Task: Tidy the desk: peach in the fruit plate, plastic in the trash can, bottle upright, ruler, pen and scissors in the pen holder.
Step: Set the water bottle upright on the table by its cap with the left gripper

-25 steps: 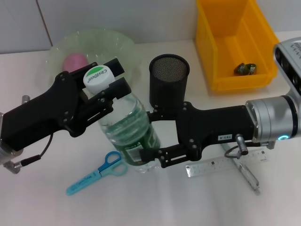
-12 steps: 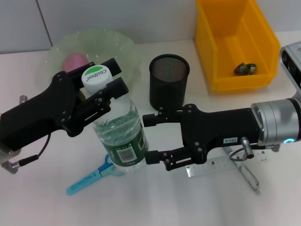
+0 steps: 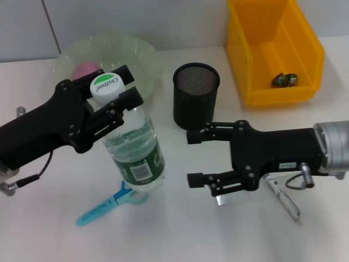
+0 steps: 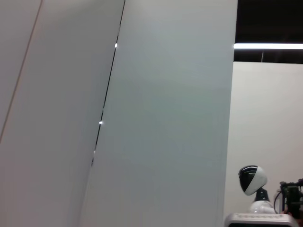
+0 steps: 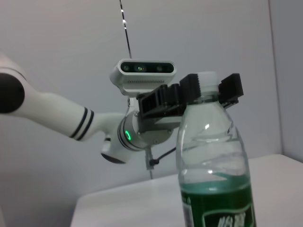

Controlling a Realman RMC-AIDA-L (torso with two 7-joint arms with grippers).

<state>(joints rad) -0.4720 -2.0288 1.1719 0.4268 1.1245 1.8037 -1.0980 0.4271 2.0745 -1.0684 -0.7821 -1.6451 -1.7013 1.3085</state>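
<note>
Above the white desk, the clear green-labelled water bottle (image 3: pixel 133 155) is held upright, its cap clamped by the left gripper (image 3: pixel 112 93); the right gripper (image 3: pixel 199 158) hangs open beside it. Pink peach (image 3: pixel 86 70) sits plated; blue scissors (image 3: pixel 112 202), metal ruler (image 3: pixel 240 196) remain.

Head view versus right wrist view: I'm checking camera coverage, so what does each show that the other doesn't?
Only the head view shows the desk layout: the fruit plate holding the peach, the pen holder, the yellow bin, the scissors, the ruler, and the right gripper, open beside the bottle. Only the right wrist view shows the camera on the left arm's wrist. Both show the bottle upright, with the left gripper shut on its cap.
</note>
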